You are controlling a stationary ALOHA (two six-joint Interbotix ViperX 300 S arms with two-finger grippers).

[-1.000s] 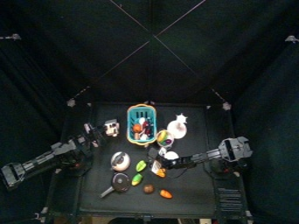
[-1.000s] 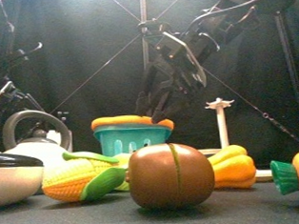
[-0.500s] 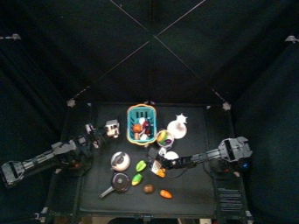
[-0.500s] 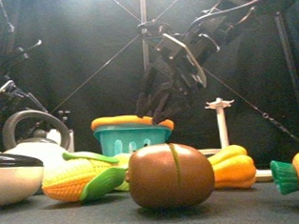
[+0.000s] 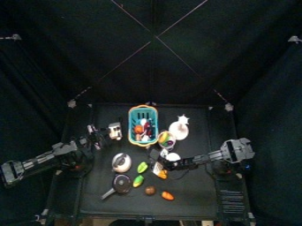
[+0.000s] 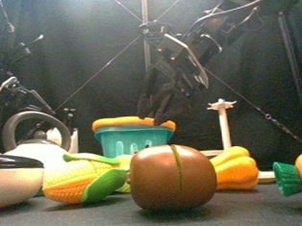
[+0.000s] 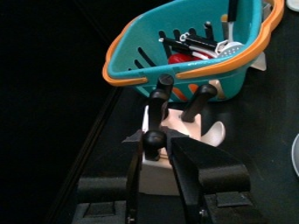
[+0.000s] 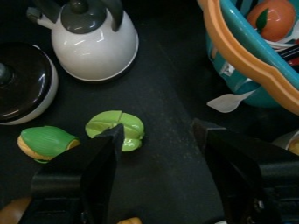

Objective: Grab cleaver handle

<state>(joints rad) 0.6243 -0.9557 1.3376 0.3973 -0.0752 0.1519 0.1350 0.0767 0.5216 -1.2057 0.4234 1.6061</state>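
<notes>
- Your left gripper [image 7: 184,86] has its jaws spread.
- A white knife block stands between its fingertips, black knife handles sticking up from it. You cannot make out the cleaver handle or any contact with it.
- The teal basket [image 7: 131,54] stands close beyond that.
- Your right gripper [image 8: 158,131] hangs wide apart over the green piece [image 8: 117,129], with the white kettle [image 8: 91,39] farther off.

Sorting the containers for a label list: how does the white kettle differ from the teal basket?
The white round kettle is closed by a black-knobbed lid; the teal basket with orange rim is open and holds toys. The kettle is smooth-walled, the basket slotted. Both stand upright.
</notes>
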